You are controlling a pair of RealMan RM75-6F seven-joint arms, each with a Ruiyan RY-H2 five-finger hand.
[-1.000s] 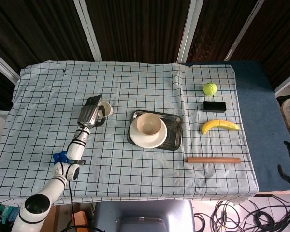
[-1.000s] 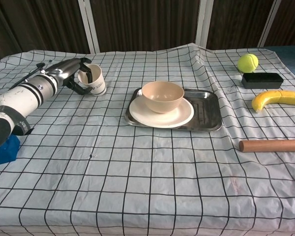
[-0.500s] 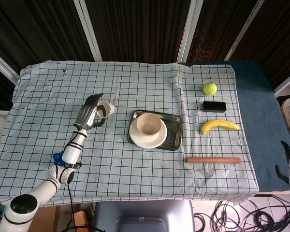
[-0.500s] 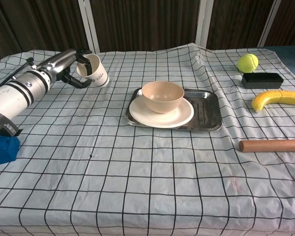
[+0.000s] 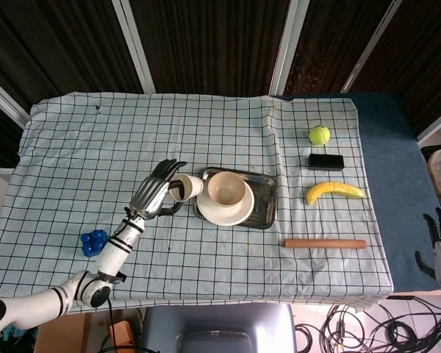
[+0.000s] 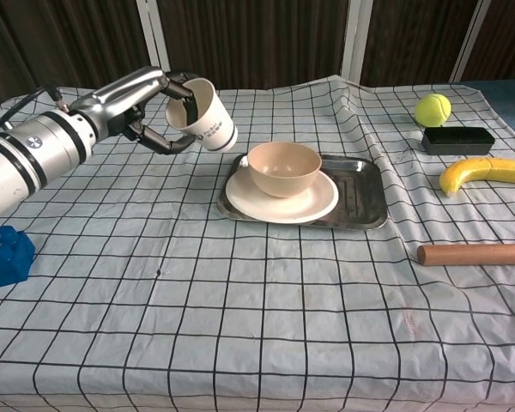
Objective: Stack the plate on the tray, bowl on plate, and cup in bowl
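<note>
My left hand (image 5: 156,195) (image 6: 159,107) holds a white paper cup (image 5: 186,187) (image 6: 203,114) tilted in the air, just left of the tray. The steel tray (image 5: 263,204) (image 6: 361,193) carries a white plate (image 5: 220,215) (image 6: 279,206), and a cream bowl (image 5: 226,190) (image 6: 283,167) sits on the plate. The cup hangs above the cloth, close to the bowl's left rim but apart from it. My right hand (image 5: 439,243) shows at the far right edge, off the table, with its fingers apart and nothing in them.
A tennis ball (image 5: 320,134) (image 6: 433,109), a black box (image 5: 326,161) (image 6: 457,139), a banana (image 5: 334,191) (image 6: 485,172) and a wooden rod (image 5: 325,243) (image 6: 475,253) lie right of the tray. A blue object (image 5: 92,242) (image 6: 4,256) sits at the front left.
My left hand has lifted the cup off the cloth and carried it right toward the tray, tilting it. The right hand has shifted slightly.
</note>
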